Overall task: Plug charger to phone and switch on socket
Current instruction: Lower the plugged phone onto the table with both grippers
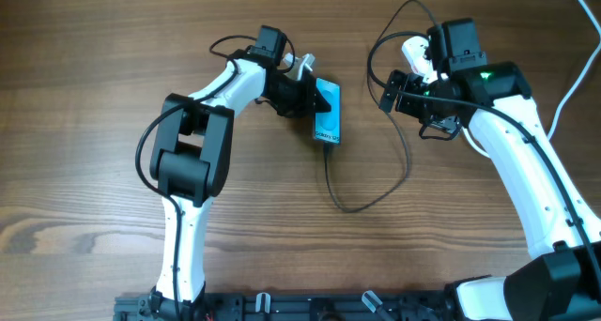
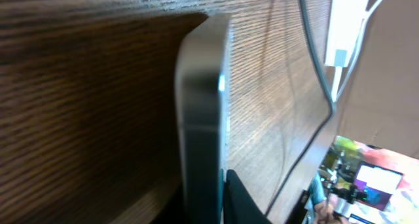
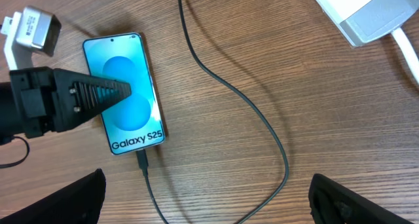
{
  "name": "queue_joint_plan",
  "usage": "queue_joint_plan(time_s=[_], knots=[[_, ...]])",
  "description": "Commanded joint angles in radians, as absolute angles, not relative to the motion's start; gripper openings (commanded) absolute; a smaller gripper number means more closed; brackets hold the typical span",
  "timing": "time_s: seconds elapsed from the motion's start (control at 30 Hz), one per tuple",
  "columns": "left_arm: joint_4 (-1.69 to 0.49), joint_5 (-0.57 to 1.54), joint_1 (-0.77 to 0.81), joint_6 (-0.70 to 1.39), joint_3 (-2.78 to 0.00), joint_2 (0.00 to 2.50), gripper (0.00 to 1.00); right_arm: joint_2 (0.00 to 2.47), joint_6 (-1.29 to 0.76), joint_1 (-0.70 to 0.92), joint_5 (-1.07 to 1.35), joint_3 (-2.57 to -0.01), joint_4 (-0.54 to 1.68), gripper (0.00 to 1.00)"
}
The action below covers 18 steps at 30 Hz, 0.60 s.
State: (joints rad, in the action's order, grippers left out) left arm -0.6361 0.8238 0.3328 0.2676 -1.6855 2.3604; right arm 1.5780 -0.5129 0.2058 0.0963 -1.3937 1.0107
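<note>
Phone (image 2: 200,119) edge looms in the left wrist view, held just above the counter (image 3: 327,119). Left claw (image 3: 118,93) lies across its screen, pinching it. Charger (image 3: 258,119) tip sits at the phone's Galaxy end, seemingly seated. Socket (image 3: 366,8) lies right of the phone, past its other end, long axis slanted. Right claw (image 3: 213,198), spread wide and empty, hovers right of the phone; likely the nearer arm for the switch. Slack cable loops between; thick white cord (image 3: 406,47) trails off the socket.
</note>
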Motion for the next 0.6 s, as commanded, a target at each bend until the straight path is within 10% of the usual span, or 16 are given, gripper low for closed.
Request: queue_joint_plan(time_s=[0.0, 0.57], knots=[[-0.651, 0.705, 0.349, 0.248, -1.681, 2.391, 0.15, 1.569, -0.524, 0.210, 0.105, -1.379, 1.015, 1.00], [-0.756, 0.469, 0.344, 0.247, -1.681, 2.391, 0.37, 1.582, -0.527, 0.210, 0.104, -1.311, 0.986, 1.00]])
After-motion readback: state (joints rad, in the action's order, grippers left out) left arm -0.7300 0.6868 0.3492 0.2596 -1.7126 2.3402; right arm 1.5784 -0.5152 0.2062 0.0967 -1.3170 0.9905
